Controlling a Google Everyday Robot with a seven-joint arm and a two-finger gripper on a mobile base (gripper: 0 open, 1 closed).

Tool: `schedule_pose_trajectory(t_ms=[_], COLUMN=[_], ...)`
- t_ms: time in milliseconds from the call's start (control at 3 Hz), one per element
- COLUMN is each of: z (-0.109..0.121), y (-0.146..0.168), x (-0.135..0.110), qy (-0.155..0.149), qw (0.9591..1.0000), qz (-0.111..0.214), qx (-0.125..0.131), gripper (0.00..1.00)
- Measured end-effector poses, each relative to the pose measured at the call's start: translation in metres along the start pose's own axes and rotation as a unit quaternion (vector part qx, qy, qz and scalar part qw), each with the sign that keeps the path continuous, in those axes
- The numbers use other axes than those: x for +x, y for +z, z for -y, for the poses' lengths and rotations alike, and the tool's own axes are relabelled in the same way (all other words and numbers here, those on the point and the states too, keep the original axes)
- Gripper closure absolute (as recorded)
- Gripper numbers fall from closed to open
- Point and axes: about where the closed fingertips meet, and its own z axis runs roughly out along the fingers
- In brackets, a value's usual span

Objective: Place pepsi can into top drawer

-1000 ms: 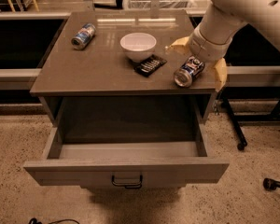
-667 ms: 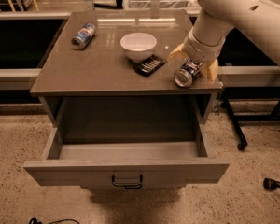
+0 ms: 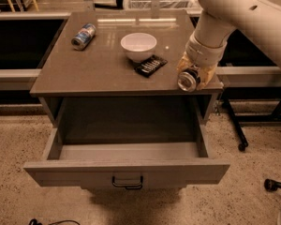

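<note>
Since the top drawer (image 3: pixel 84 172) at the bottom of the frame stands pulled open, the gripper (image 3: pixel 193 76) at the desk's (image 3: pixel 98 74) right edge is closing its fingers (image 3: pixel 206 76) on the pepsi can (image 3: pixel 188 80). The can lies end-on, apparently ready for lifting across.

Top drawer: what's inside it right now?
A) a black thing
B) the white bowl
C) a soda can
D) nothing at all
D: the open top drawer shows only its bare grey floor; the pepsi can is up at the front right corner of the table, with the gripper closing on it.
</note>
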Motion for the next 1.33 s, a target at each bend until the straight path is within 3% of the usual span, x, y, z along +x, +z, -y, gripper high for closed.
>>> schedule_pose_trajectory(t_ms=[333,667,1000,1333], z=[-0.003,-0.015,-0.046,-0.067], y=[-0.025,-0.052,-0.053,-0.032], x=[-0.033,-0.069,-0.103,-0.129], qy=[0.048,0.127,0.255,0.385], qw=[0.9971,0.9839,0.9476,0.8957], qz=[0.059,0.12,0.18,0.207], qx=[0.01,0.037,0.068,0.084], gripper=[0.92,1.0,1.0,1.0])
